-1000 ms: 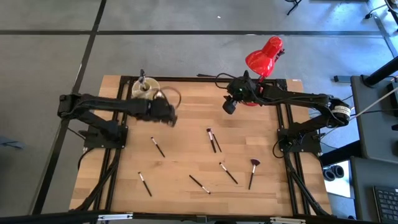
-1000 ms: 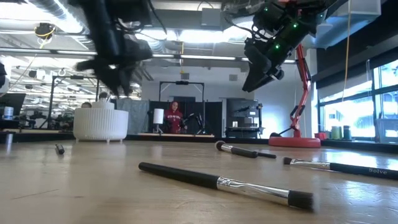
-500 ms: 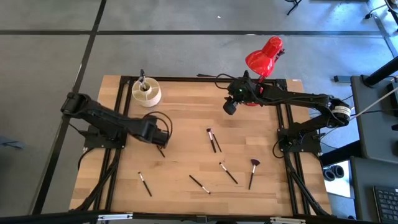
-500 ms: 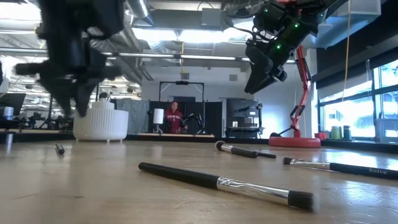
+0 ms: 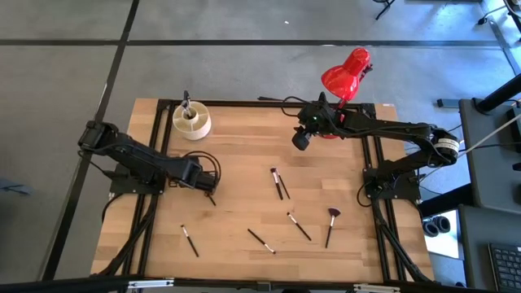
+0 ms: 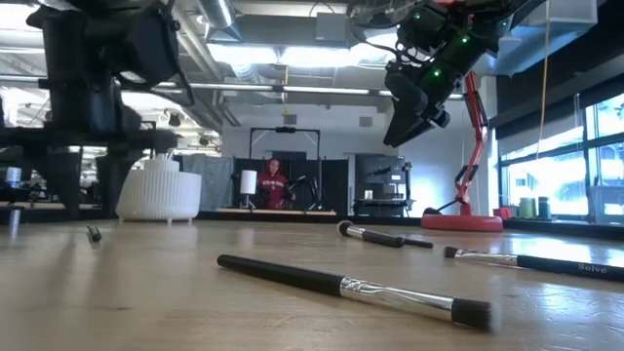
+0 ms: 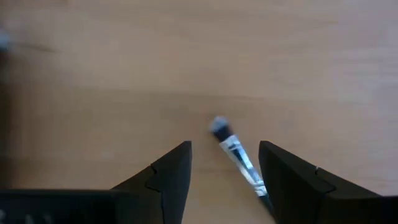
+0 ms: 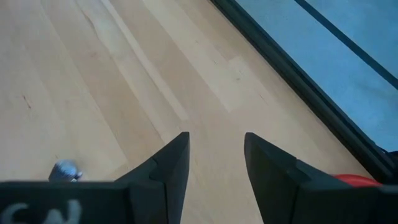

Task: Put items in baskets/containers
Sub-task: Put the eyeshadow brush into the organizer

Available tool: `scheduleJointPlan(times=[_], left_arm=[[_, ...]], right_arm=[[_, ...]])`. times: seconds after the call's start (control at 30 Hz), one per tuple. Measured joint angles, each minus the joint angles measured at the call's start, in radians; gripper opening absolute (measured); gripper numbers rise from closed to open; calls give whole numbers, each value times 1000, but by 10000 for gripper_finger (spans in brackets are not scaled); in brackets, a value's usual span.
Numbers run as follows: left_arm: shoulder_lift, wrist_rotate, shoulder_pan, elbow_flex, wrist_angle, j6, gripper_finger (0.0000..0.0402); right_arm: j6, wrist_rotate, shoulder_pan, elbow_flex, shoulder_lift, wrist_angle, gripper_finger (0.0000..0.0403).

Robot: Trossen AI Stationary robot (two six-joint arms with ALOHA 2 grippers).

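Observation:
My left gripper [image 5: 205, 182] is open and low over the table's left middle. Its fingers stand on either side of a thin dark brush [image 7: 238, 155] with a silver ferrule, which lies flat on the wood; I see no touch. In the low view the gripper [image 6: 90, 185] reaches down by that brush's end [image 6: 93, 233]. The cream-white cup [image 5: 192, 122] stands at the far left with a brush [image 5: 186, 102] upright in it. Several more brushes lie flat: a pair [image 5: 278, 183], one [image 5: 299, 226], a fan-headed one [image 5: 330, 224], one [image 5: 261, 241], one [image 5: 189, 241]. My right gripper [image 5: 300, 139] hangs open, high at the far side.
A red desk lamp [image 5: 347, 72] stands at the far right edge, its base [image 8: 354, 181] just behind my right gripper [image 8: 214, 137]. A black frame rail [image 8: 292, 74] borders the table. Bare wood lies between the cup and the brushes in the middle.
My left gripper has swung from beside the cup toward the table's near edge and come down over the brush at the left middle. That brush and the others have stayed where they lay.

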Motion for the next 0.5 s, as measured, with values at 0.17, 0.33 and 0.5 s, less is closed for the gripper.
scheduleJointPlan(times=[0.17,0.33,0.5], left_arm=[[0,-4,-1,-40,92,-17,183],[7,-20,0,-87,186,-7,174],[13,-15,0,-99,176,-5,148]], right_arm=[[0,0,0,0,0,0,154],[0,0,0,0,0,0,154],[0,0,0,0,0,2,154]])
